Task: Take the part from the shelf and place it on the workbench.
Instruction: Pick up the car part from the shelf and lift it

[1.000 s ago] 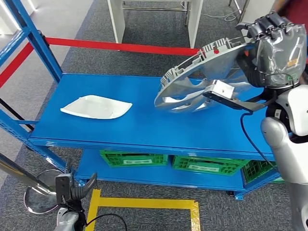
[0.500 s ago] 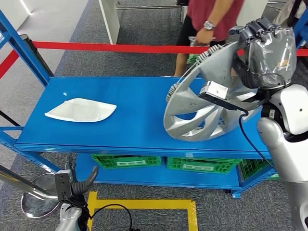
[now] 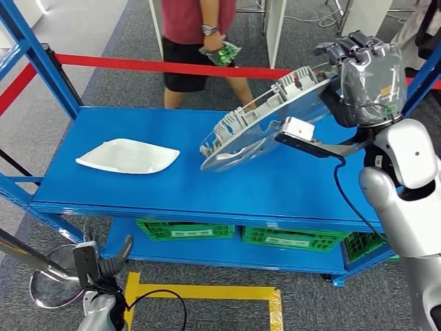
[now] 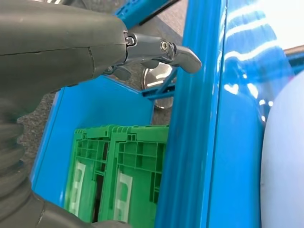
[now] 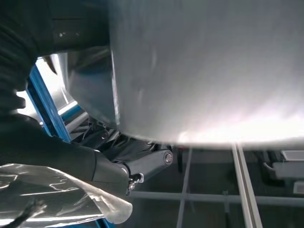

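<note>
The left hand (image 3: 104,272) hangs low with fingers loosely spread, holding nothing, while the right hand (image 3: 364,69) grips the rim of the silver, ribbed, disc-shaped part (image 3: 255,127), tilted down-left from its fingers above the blue shelf (image 3: 156,186).

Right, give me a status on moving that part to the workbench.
Done: the right hand grips the silver wheel cover and has it tilted up above the blue shelf. In hand: holding it above the shelf. Left: setting it on the workbench, not yet done. The left hand hangs low and holds nothing; a white part lies on the shelf.
</note>
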Available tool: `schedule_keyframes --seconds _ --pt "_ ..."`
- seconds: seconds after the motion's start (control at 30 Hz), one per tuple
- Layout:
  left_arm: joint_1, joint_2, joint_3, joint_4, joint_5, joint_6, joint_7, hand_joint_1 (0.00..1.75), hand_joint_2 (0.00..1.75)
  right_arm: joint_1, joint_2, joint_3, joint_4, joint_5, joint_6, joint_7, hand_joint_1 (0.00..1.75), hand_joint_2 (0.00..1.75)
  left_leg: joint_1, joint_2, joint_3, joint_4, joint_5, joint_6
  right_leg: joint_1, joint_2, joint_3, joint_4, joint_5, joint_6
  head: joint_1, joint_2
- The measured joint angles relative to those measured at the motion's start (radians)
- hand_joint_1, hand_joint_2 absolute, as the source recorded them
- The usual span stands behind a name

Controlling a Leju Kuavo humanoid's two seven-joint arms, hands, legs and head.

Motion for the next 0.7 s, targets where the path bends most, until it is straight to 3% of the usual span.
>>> schedule_keyframes --seconds 0.07,0.2,0.27,0.33,0.4,0.43,0.47,0.57,0.6,0.7 --pt "-0.005 -0.002 0.005 0.000 0.003 0.013 0.000 0.00 1.75 -0.018 0.002 0.007 0.004 -0.002 0.005 0.000 1.75 1.75 0.000 -0.001 -0.011 0.022 -0.009 -0.012 0.000 0.000 0.044 -0.081 0.023 -0.001 0.003 0.000" --pt "-0.008 -0.005 0.008 0.000 0.001 0.033 0.000 0.00 1.75 -0.034 0.010 0.017 0.013 -0.007 0.015 0.003 1.75 1.75 -0.003 -0.002 -0.027 0.039 -0.012 -0.029 0.002 0.001 0.047 -0.089 0.023 -0.032 0.002 0.000" --pt "-0.008 -0.005 0.009 -0.002 0.001 0.038 0.000 0.00 1.75 -0.040 0.011 0.019 0.018 -0.009 0.021 0.003 1.75 1.75 0.000 -0.001 -0.044 0.091 -0.060 -0.040 -0.001 -0.002 0.045 -0.092 0.030 -0.044 -0.001 0.000" --pt "-0.008 -0.005 0.009 -0.003 0.002 0.041 0.000 0.00 1.75 -0.045 0.012 0.021 0.024 -0.010 0.025 0.004 1.75 1.75 0.003 0.000 -0.079 0.209 -0.136 -0.048 0.000 -0.004 0.040 -0.092 0.036 -0.051 -0.004 0.000" --pt "-0.007 -0.005 0.009 -0.004 0.002 0.041 0.000 0.00 1.75 -0.048 0.012 0.024 0.030 -0.011 0.028 0.004 1.75 1.75 0.005 0.000 -0.096 0.292 -0.173 -0.049 0.002 -0.005 0.031 -0.092 0.044 -0.054 -0.004 0.000" --pt "-0.007 -0.006 0.009 -0.004 0.003 0.042 0.000 0.00 1.75 -0.049 0.012 0.025 0.032 -0.012 0.030 0.004 1.75 1.75 0.005 0.000 -0.082 0.286 -0.167 -0.046 0.003 -0.005 0.025 -0.092 0.050 -0.054 -0.004 0.000" --pt "-0.007 -0.006 0.009 -0.007 0.004 0.042 0.000 0.00 1.75 -0.051 0.012 0.027 0.034 -0.014 0.033 0.004 1.75 1.75 0.005 0.000 -0.050 0.244 -0.146 -0.041 0.004 -0.004 0.020 -0.092 0.055 -0.053 -0.004 0.000" --pt "-0.011 -0.006 0.010 -0.018 0.006 0.044 0.000 0.00 1.75 -0.072 0.012 0.030 0.039 -0.015 0.042 0.003 1.75 1.75 -0.002 -0.001 0.058 0.064 -0.094 -0.025 0.005 -0.004 0.006 -0.094 0.075 -0.044 -0.004 0.000" --pt "-0.013 -0.006 0.010 -0.021 0.008 0.045 0.000 0.00 1.75 -0.081 0.012 0.032 0.041 -0.015 0.044 0.003 1.75 1.75 -0.005 -0.001 0.070 0.036 -0.089 -0.023 0.005 -0.005 0.003 -0.096 0.082 -0.038 -0.004 0.000" --pt "-0.012 -0.006 0.012 -0.024 0.011 0.048 0.000 0.00 1.75 -0.093 0.012 0.037 0.048 -0.015 0.047 0.003 1.75 1.75 -0.007 -0.001 0.059 0.019 -0.065 -0.014 0.002 -0.007 -0.005 -0.109 0.100 -0.021 -0.003 0.000"
